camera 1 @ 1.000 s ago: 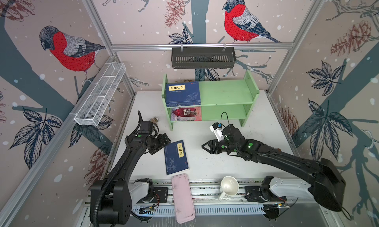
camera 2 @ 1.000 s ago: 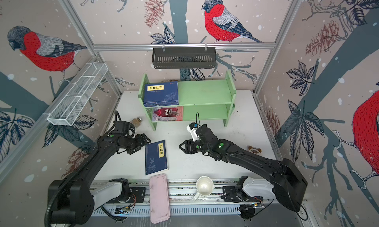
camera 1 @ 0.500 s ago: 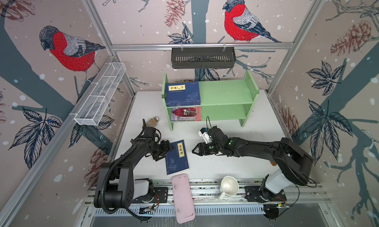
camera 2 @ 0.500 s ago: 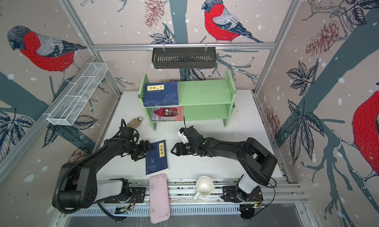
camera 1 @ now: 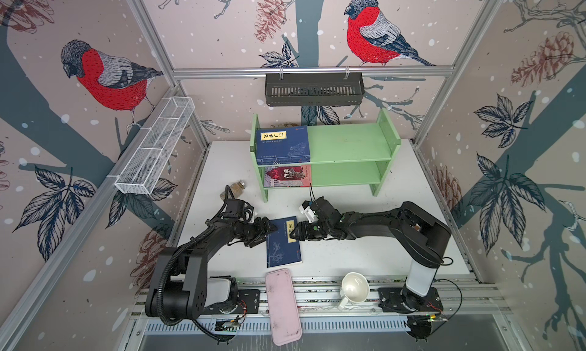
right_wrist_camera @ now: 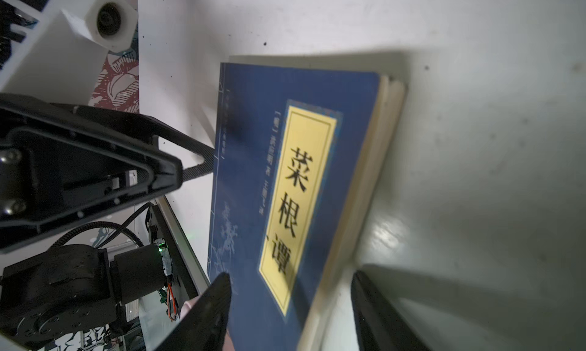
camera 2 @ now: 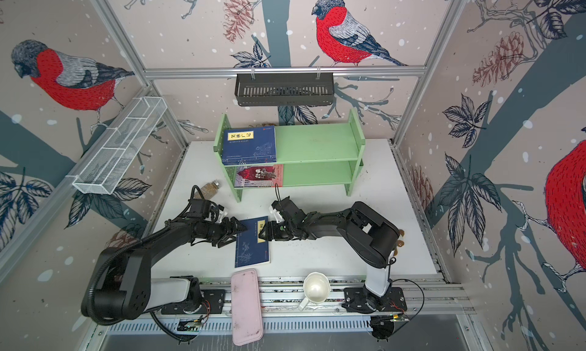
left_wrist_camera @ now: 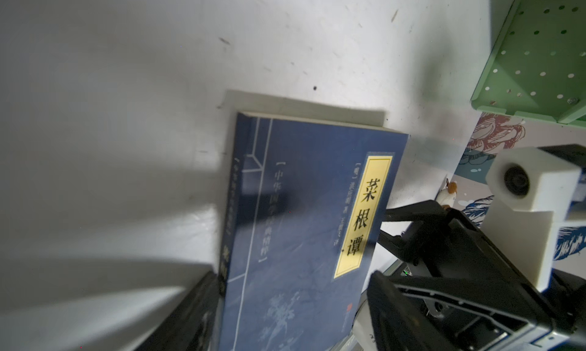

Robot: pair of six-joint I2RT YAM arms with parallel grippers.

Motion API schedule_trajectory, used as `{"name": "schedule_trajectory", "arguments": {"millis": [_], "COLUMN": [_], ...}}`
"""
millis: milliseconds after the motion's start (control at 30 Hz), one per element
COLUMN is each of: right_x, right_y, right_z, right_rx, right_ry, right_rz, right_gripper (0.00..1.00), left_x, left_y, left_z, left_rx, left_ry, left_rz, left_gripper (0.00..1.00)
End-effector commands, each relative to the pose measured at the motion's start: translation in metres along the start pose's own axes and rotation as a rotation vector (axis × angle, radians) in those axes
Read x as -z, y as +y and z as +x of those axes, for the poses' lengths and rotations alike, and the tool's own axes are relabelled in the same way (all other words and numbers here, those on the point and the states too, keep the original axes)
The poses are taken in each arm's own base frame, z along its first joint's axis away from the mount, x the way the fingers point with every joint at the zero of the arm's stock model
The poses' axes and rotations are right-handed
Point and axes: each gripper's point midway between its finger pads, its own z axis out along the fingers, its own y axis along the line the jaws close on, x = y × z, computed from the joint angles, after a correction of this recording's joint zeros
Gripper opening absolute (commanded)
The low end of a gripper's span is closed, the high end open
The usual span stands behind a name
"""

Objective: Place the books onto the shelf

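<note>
Navy book [camera 1: 282,248] is lying with its long axis toward the shelf [camera 1: 348,143]; spread left hand [camera 1: 268,236] is seemingly touching its spine, spread right hand [camera 1: 293,234] straddling its fore-edge

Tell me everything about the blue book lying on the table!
The book is a thin paperback with a navy cover, a yellow title label with black Chinese characters, faint flower drawings and cream pages. It lies flat, cover up, on the white table, in front of the shelf. The left end effector meets its spine edge; the right end effector, jaws open, straddles its page edge.
</note>
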Motion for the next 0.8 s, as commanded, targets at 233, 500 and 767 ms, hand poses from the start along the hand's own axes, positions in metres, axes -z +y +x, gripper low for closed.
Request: {"name": "schedule_trajectory", "arguments": {"millis": [233, 500, 767], "right_x": [-0.008, -0.008, 0.017], "right_y": [-0.010, -0.003, 0.015], "right_z": [0.008, 0.007, -0.002], "right_rx": [-0.043, -0.036, 0.038], "right_ry": [0.012, 0.013, -0.023], "right_rz": [-0.011, -0.057, -0.120], "right_gripper": [0.49, 0.19, 0.01], "left_x": [-0.002, -0.001, 0.033], "left_y": [-0.013, -0.017, -0.034], "left_z": [0.002, 0.001, -0.021], "left_rx": [-0.037, -0.047, -0.130], "left_ry": [-0.010, -0.020, -0.154], "left_rz": [0.061, 0.079, 0.068], "left_gripper": [0.76, 0.76, 0.77]}}
